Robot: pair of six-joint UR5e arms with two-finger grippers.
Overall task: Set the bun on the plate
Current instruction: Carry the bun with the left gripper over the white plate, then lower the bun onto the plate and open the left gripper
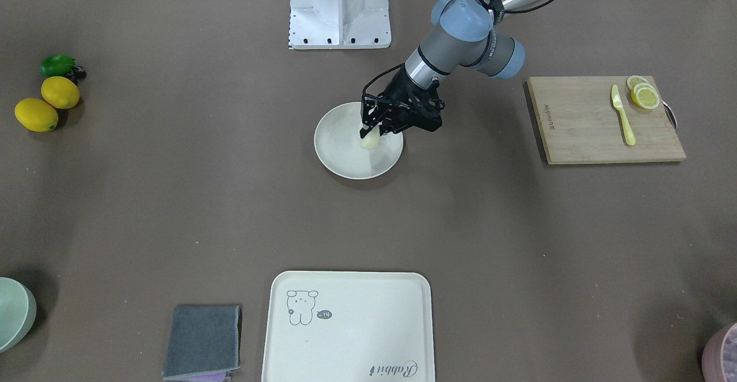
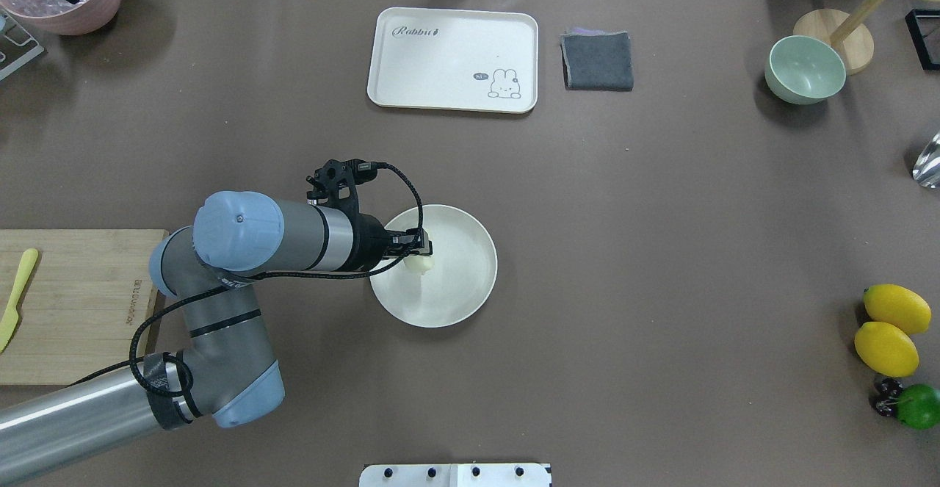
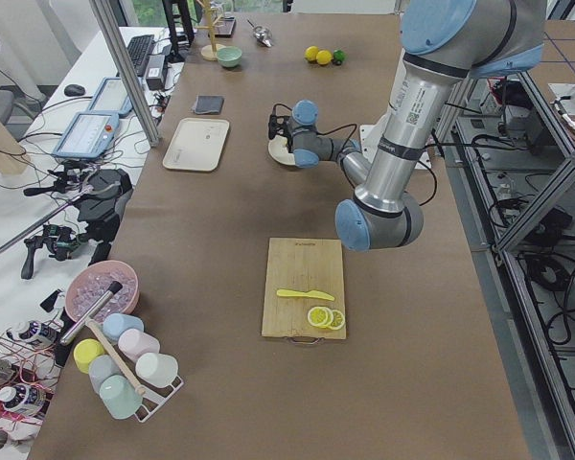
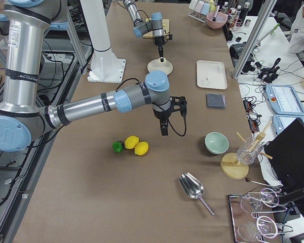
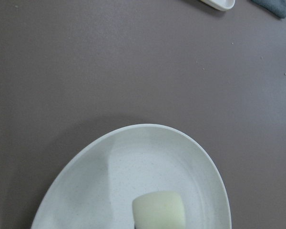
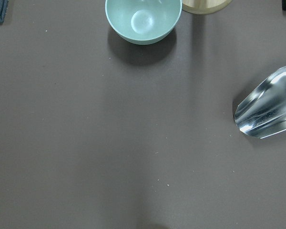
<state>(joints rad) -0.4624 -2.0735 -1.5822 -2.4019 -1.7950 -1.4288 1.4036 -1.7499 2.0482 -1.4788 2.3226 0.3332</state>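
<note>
Left gripper [image 1: 373,130] letting go of the bun [image 1: 370,140] over the plate [image 1: 339,157].

In the front-facing view the black fingers are opening at the bun's upper part, with the pale lump showing below them inside the plate's rim, towards the side nearest the arm; whether it touches the plate's floor cannot be told. The overhead view hides most of the claw under the wrist, and only the bun's end peeks out. The left wrist view shows the bun low in frame above the plate, with no fingers visible. The right gripper [image 4: 164,130] hangs over bare table near the lemons [image 4: 137,145], seen only from the side, so its opening cannot be told; its wrist view shows a pale green bowl [image 6: 143,19] and a metal scoop [image 6: 267,114].
</note>
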